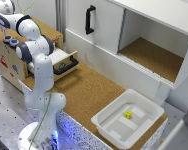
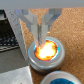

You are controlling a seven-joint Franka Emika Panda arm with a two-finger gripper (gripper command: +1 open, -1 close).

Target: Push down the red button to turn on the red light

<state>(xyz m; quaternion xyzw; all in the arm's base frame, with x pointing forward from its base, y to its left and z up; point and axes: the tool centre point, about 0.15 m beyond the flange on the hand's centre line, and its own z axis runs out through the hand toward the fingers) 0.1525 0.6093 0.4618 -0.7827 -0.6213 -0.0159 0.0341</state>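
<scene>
Down at the wrist camera, the pincer (image 2: 43, 35) has its two grey fingers (image 2: 31, 26) drawn together, tips meeting and gripping nothing, and those tips are at the edge of the red button (image 2: 46, 50), off its centre. The button's middle glows bright orange-red, with a bluish ring inside its pale grey rim, and it sits on a cork-coloured surface. A dark slatted object shows just beside it at the frame edge; what it is, I cannot tell.

From the exterior view, the arm (image 1: 36, 55) reaches up to the top of a wooden box (image 1: 11, 62) at the exterior view's left, where two small round buttons (image 1: 10, 40) show; the pincer itself is mostly hidden behind the arm there. An open drawer (image 1: 64, 61) juts out beside the box. Across the cork counter (image 1: 86, 92), a white tray (image 1: 125, 120) holds a small yellow block (image 1: 128, 114). Behind stands a white cabinet (image 1: 144, 30).
</scene>
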